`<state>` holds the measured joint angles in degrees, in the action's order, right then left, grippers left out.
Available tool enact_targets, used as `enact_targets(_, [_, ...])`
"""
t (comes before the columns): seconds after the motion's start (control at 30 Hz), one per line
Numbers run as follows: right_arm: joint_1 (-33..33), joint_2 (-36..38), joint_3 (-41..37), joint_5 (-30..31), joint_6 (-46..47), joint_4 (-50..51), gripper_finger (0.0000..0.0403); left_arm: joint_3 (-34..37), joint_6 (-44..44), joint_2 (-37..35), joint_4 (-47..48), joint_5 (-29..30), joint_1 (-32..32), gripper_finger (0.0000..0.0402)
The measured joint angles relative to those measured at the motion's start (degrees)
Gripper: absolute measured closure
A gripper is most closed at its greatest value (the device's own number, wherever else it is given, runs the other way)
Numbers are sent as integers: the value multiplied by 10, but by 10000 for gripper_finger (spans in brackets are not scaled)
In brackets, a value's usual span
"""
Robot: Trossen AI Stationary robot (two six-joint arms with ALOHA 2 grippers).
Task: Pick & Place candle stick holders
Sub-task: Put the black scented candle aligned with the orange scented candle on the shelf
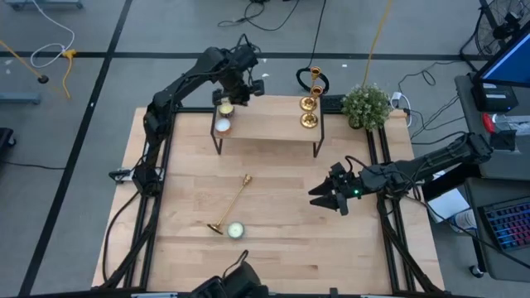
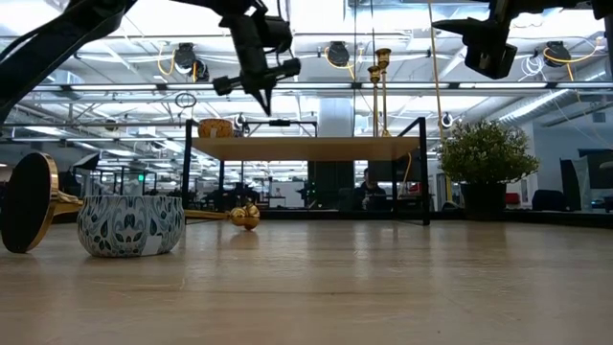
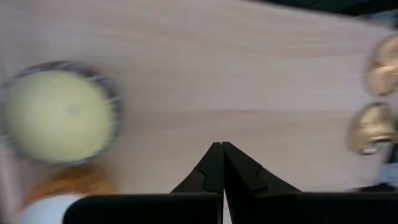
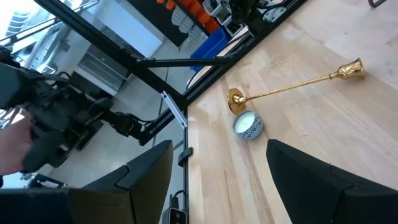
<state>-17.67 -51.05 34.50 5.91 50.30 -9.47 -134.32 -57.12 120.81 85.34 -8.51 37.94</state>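
Two gold candle stick holders (image 1: 309, 111) stand upright on their round bases at the right end of a raised wooden shelf (image 1: 269, 124). A third (image 1: 233, 205) lies on its side on the table, its base (image 2: 27, 201) near the front edge beside a patterned candle tin (image 2: 129, 225). My left gripper (image 1: 241, 93) hangs shut and empty above the shelf's left part (image 3: 222, 155), fingers pointing down, apart from the standing holders (image 3: 373, 127). My right gripper (image 1: 330, 199) hovers open over the table's right side, facing the lying holder (image 4: 292, 86).
A pale yellow candle (image 3: 59, 112) and another round candle (image 1: 222, 126) sit at the shelf's left end, close to my left gripper. A potted plant (image 1: 366, 106) stands at the far right corner. Bare tabletop (image 1: 281, 207) lies between the lying holder and my right gripper.
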Motion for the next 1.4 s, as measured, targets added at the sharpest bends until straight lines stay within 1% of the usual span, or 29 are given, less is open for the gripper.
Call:
enact_targets(0.1, [0, 0, 0, 0, 0, 2, 147, 0, 22, 0, 47, 13, 5, 402])
enact_targets(0.17, [0, 0, 0, 0, 0, 2, 147, 13, 34, -2, 49, 21, 3, 402])
enact_targets(0.33, [0, 0, 0, 0, 0, 2, 147, 28, 43, -6, 45, 10, -1, 402])
enact_targets(0.43, [0, 0, 0, 0, 0, 2, 147, 33, 41, -5, 46, -3, -5, 402])
enact_targets(0.57, [0, 0, 0, 0, 7, 2, 147, 33, 19, -5, 9, -22, -13, 401])
enact_targets(0.7, [0, 0, 0, 0, 12, 2, 147, 21, 12, -9, 5, -70, -26, 401])
enact_targets(0.9, [0, 0, 0, 0, 12, 4, 147, -1, 55, -33, 47, -124, -90, 401])
enact_targets(1.0, [0, 0, 0, 0, 11, 3, 147, -2, 74, -66, 46, -159, -140, 401])
enact_targets(1.1, [0, 0, 0, 0, 11, 3, 147, -3, 114, -99, 47, -174, -199, 401])
enact_targets(1.17, [0, 0, 0, 0, 11, 3, 147, -3, 145, -120, 48, -168, -239, 401])
enact_targets(1.23, [0, 0, 0, 0, 11, 4, 147, -3, 197, -141, 47, -133, -274, 401])
enact_targets(1.33, [0, 0, 0, 0, 11, 6, 147, -3, 316, -168, 47, -54, -318, 401])
enact_targets(1.4, [0, 0, 0, 0, 16, 6, 147, -3, 368, -180, 47, 28, -342, 401])
